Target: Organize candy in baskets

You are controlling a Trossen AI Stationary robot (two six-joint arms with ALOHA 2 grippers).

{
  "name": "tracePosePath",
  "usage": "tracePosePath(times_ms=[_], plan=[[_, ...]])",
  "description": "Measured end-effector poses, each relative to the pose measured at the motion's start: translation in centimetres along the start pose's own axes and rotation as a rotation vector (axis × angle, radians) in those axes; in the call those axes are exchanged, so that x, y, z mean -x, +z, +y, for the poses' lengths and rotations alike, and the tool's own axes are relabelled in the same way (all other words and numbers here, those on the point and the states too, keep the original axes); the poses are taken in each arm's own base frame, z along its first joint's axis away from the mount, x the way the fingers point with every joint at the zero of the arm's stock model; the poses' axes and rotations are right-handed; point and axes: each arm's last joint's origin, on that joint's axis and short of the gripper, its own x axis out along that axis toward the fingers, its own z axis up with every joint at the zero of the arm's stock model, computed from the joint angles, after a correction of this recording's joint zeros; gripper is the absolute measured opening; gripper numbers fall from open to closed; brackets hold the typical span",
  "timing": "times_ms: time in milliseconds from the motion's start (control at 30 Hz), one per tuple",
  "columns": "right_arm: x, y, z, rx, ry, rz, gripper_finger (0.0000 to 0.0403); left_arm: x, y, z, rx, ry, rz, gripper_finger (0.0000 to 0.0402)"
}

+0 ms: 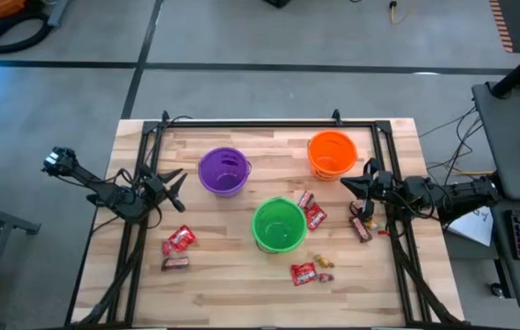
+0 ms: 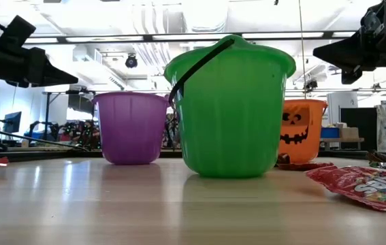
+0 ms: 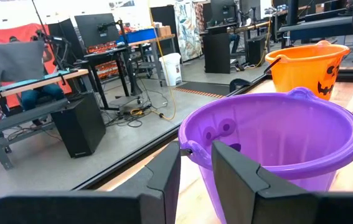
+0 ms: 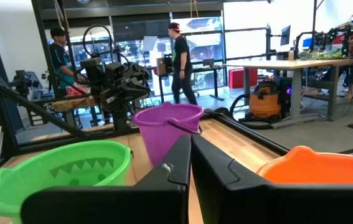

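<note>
Candy [image 1: 179,239] is all still lying loose on the worktop [image 1: 232,275], nothing binned; left tool [image 1: 173,178] slightly spread, right tool [image 1: 355,181] pressed together, both holding nothing.

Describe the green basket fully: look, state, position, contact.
The green basket is a round, glossy, ribbed plastic bucket with a thin dark handle and a jagged-mouth face moulded on one side. It stands upright and open on the wooden table, nearest the front, apart from both other baskets. No candy shows inside it, and neither gripper touches it.
</note>
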Motion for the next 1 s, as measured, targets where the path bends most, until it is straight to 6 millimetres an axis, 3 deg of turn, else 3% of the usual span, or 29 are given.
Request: tracePosePath(times_ms=[133, 267, 367, 467, 567, 700, 867, 1000], plan=[[0.0, 0.0, 0.0, 0.000, 0.000, 0.001, 0.0009, 0.0, 0.0, 0.0, -0.001, 0.000, 0.000, 0.0077], [0.0, 0.0, 0.0, 0.000, 0.000, 0.000, 0.0009, 0.0, 0.0, 0.0, -0.226, 0.001, 0.001, 0.0077], [0.0, 0.0, 0.0, 0.000, 0.000, 0.000, 0.0009, 0.0, 0.0, 0.0, -0.231, 0.001, -0.001, 0.0077], [0.0, 0.0, 0.0, -0.007, 0.000, -0.001, 0.0009, 0.0, 0.1, 0.0, -0.125, -0.005, -0.002, 0.0077], [0.0, 0.1, 0.0, -0.101, 0.001, -0.005, 0.0009, 0.0, 0.6, -0.2, 0.211, -0.079, -0.014, 0.0077], [0.0, 0.6, 0.0, -0.181, 0.012, -0.018, 0.0009, 0.1, 1.9, -0.1, 0.455, -0.129, -0.056, 0.0077], [0.0, 2.7, 0.5, -0.271, 0.125, -0.011, 0.0009, 0.4, 4.0, 0.0, 0.551, -0.340, -0.181, 0.0077], [-0.3, 3.9, 0.6, -0.338, 0.040, 0.167, 0.0009, 0.8, 5.4, 0.2, 0.546, -0.513, -0.328, 0.0077]])
